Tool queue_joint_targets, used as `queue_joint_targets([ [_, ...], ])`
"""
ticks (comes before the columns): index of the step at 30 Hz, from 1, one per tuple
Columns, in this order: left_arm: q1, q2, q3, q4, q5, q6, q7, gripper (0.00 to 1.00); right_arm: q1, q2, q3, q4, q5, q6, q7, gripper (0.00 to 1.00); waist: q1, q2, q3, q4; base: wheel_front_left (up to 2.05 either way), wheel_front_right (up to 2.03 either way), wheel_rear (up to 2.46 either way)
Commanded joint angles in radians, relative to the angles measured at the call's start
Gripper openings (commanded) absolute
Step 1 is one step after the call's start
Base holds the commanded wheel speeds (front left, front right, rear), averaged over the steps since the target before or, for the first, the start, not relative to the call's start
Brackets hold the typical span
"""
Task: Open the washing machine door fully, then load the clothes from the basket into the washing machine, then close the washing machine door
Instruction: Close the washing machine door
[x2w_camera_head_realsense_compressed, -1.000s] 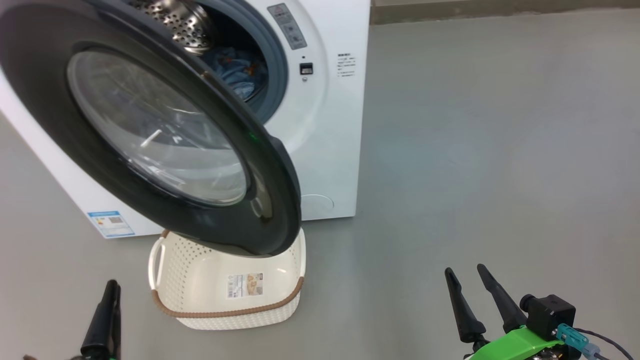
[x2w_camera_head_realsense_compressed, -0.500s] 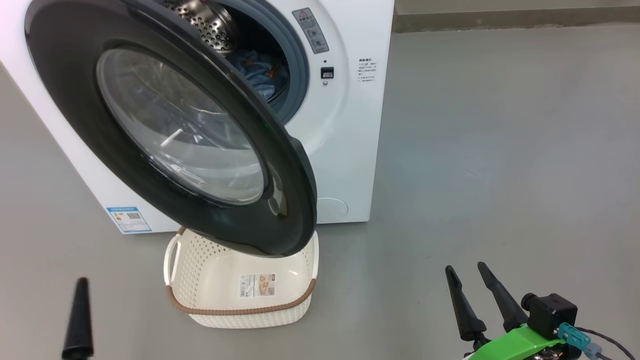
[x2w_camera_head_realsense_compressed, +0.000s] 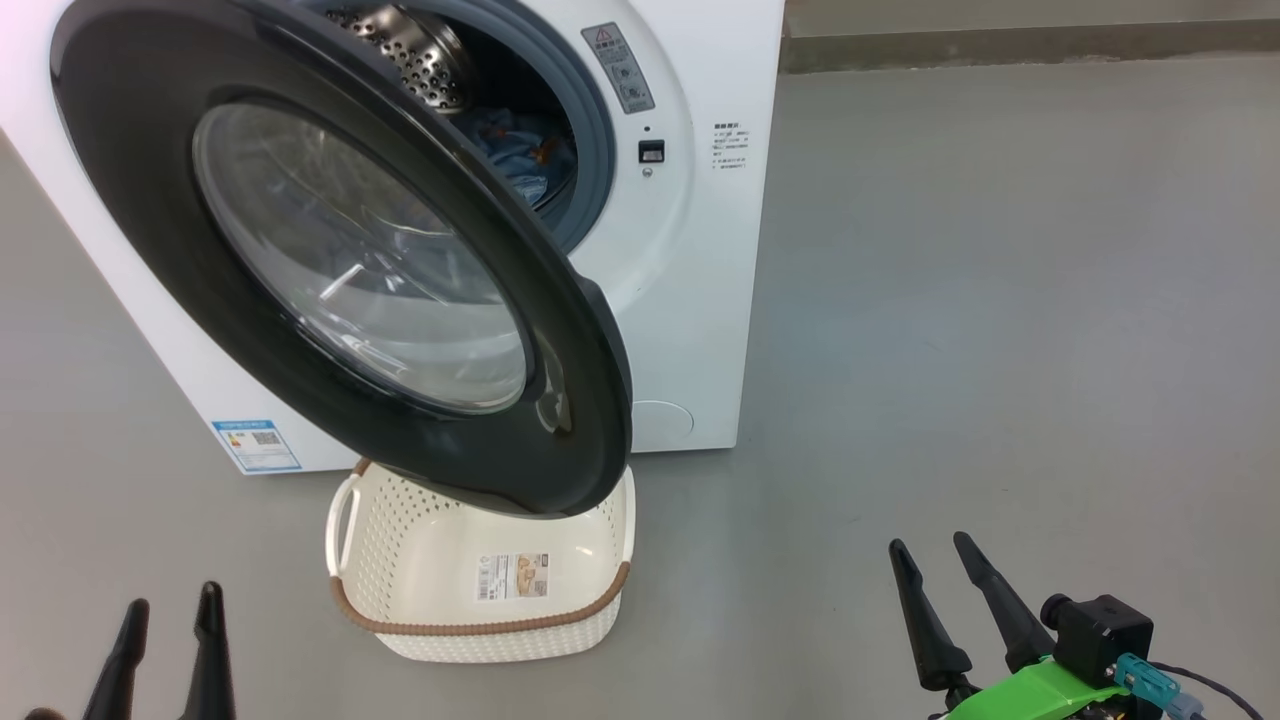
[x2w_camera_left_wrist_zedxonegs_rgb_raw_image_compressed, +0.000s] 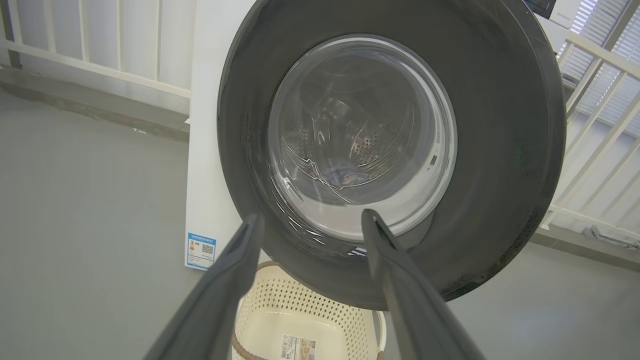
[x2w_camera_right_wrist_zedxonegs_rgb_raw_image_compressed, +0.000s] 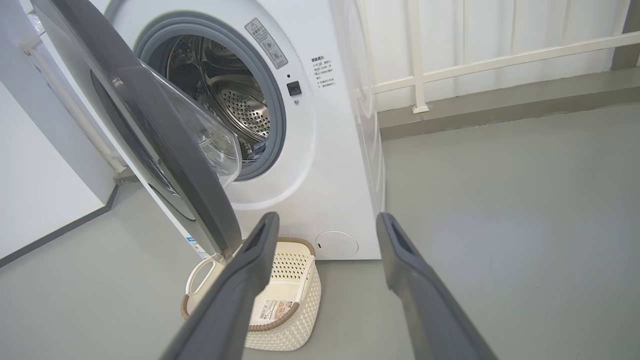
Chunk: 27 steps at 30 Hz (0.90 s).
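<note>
While the large round washing machine door (x2w_camera_head_realsense_compressed: 340, 260), glossy black rim around a bulging clear glass window, is swung partway out across the upper left of the head view, the big white front-loading washing machine (x2w_camera_head_realsense_compressed: 700, 260) is seen behind it at top centre. The light blue printed clothes (x2w_camera_head_realsense_compressed: 510, 150) are lodged inside the steel drum (x2w_camera_head_realsense_compressed: 420, 60), glimpsed past the door's edge near the top. The small cream-white perforated plastic basket (x2w_camera_head_realsense_compressed: 400, 530) with brown rim is set on the grey floor (x2w_camera_head_realsense_compressed: 1000, 300) at lower centre, under the door's lower edge, label sticker (x2w_camera_head_realsense_compressed: 513, 577) exposed. The left gripper (x2w_camera_head_realsense_compressed: 174, 598) is held at lower left, fingers spread, unloaded. The right gripper (x2w_camera_head_realsense_compressed: 928, 541) is held at lower right, likewise parted, well apart from the basket.
</note>
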<state>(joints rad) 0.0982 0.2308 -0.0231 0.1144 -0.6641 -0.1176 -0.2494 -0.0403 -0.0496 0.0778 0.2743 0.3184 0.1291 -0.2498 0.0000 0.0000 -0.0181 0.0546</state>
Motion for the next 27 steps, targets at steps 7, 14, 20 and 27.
queue_joint_targets([
  [7, 0.017, -0.033, 0.061, -0.043, 0.305, 0.024, -0.012, 1.00, -0.010, -0.001, 0.024, -0.030, 0.000, 0.002, -0.012, 1.00, 0.0000, 0.0000, -0.004, -0.004, 0.00, 0.00, 0.00],
  [14, 0.057, -0.079, 0.082, -0.045, 0.439, 0.018, -0.012, 1.00, -0.013, -0.001, 0.025, -0.031, -0.002, 0.002, -0.012, 1.00, 0.0000, 0.0000, -0.006, -0.007, 0.00, 0.00, 0.00],
  [20, 0.055, -0.108, 0.102, -0.040, 0.481, 0.010, -0.012, 1.00, -0.012, -0.001, 0.024, -0.033, -0.006, 0.002, -0.012, 1.00, 0.0000, 0.0000, -0.007, -0.005, 0.00, 0.00, 0.00],
  [27, 0.041, -0.125, 0.122, -0.022, 0.495, 0.000, -0.012, 1.00, -0.013, -0.001, 0.026, -0.032, -0.006, 0.002, -0.012, 1.00, 0.0000, 0.0000, -0.004, -0.009, 0.00, 0.00, 0.00],
])
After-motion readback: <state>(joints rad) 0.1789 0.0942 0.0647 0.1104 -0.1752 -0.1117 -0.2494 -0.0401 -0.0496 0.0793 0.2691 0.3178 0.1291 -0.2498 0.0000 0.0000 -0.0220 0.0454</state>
